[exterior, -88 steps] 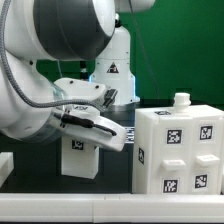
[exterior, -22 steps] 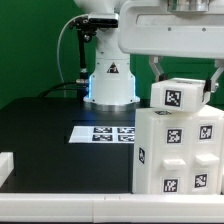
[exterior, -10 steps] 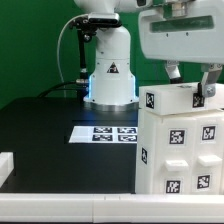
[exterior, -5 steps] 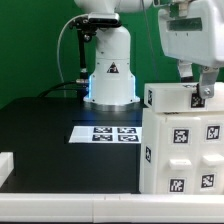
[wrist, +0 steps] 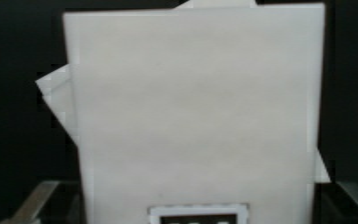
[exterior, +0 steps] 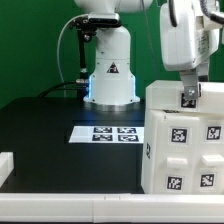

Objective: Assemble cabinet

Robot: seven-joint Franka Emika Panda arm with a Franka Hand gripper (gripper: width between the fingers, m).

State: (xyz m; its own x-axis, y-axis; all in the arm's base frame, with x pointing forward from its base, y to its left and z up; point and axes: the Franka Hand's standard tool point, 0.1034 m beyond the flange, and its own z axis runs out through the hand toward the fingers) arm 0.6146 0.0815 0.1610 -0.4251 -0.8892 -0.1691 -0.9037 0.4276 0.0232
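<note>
Wrist view shows the claw pinching a white panel, fingers low at either edge. Only the exterior view shows that panel sitting atop the cabinet box below the claw, marker board off beside.

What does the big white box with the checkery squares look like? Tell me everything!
The cabinet is a blocky white box that looks like plastic, standing upright on the black table at the exterior view's right. Its front has raised square faces with small black-and-white tags. A matching white panel lies on top of it, tagged too. The gripper reaches down onto that panel and grips it. In the wrist view the panel looks plain, smooth and white.
</note>
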